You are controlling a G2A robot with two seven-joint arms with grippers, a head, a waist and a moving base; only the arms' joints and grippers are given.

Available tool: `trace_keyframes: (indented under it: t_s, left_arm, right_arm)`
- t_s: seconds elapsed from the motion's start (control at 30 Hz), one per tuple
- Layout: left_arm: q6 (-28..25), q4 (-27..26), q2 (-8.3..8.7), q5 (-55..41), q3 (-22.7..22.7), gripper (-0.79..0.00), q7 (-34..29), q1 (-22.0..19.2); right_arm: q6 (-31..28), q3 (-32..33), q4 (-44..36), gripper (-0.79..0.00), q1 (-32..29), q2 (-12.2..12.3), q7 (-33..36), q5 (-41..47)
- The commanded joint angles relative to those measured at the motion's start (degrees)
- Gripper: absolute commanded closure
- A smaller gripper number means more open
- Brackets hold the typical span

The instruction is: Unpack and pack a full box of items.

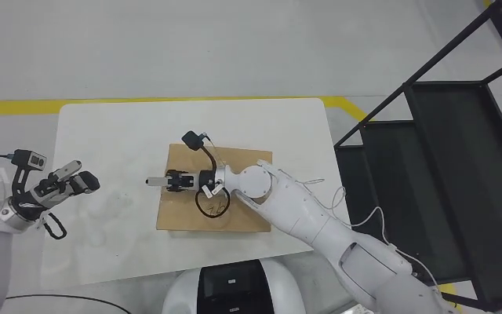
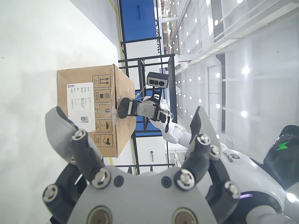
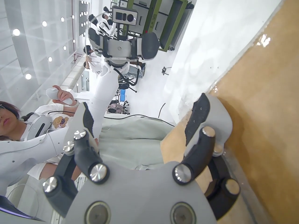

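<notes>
The taped box (image 1: 243, 157) looked stiff, likely heavy, best held by opposite sides; right gripper (image 1: 157, 181) sat spread-fingered at its top edge, left gripper (image 1: 78, 176) also open but well apart from the box.

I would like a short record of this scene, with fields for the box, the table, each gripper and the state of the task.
box: cardboard box, flaps shut, clear tape on the top, a label on one side
support: white table, box near its middle
right arm: right gripper open, over the box top at the edge facing the other arm; one finger seems to touch the cardboard
left arm: left gripper open, holding nothing, beside the box and apart from it
task state: box not yet opened
</notes>
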Motion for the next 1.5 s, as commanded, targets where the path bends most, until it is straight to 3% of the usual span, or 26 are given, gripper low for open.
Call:
trace_keyframes:
  t_s: [0.0, 0.2, 0.4, 0.57, 0.83, 1.0, 1.47]
  left_arm:
    - [0.09, 0.39, -0.05, 0.29, 0.58, -0.785, -0.55, -0.75]
    - [0.09, 0.96, -0.32, 0.34, 2.59, -0.785, -2.23, -3.28]
    - [0.10, 0.87, -0.68, 0.85, 4.87, -0.785, -2.89, -5.47]
    - [0.40, 0.89, -0.96, 1.07, 6.67, -0.785, -3.74, -7.04]
    - [-2.00, 2.37, -1.63, -2.83, 7.30, -0.785, -1.38, -8.24]
    - [-1.95, 2.52, -1.87, -2.92, 7.93, -0.785, -0.81, -8.75]
    - [-1.87, 2.54, -1.93, -2.71, 8.16, -0.784, -0.53, -8.86]
  right_arm:
    - [-1.16, 1.65, -1.00, -0.785, -1.06, 0.62, -0.16, -0.51]
    - [-2.69, 9.02, -9.25, -0.785, -7.88, 3.79, 0.31, -3.37]
    - [3.03, 22.10, -24.28, -0.785, -21.38, 7.97, -0.99, -4.84]
    - [5.83, 32.23, -34.11, -0.785, -31.96, 9.72, -5.44, 1.38]
    - [3.05, 45.36, -38.30, -0.785, -43.67, 10.79, -15.68, 10.17]
    - [1.08, 48.21, -37.79, -0.785, -46.23, 10.80, -18.09, 14.97]
    - [1.08, 48.21, -37.79, -0.785, -46.22, 10.80, -18.09, 14.97]
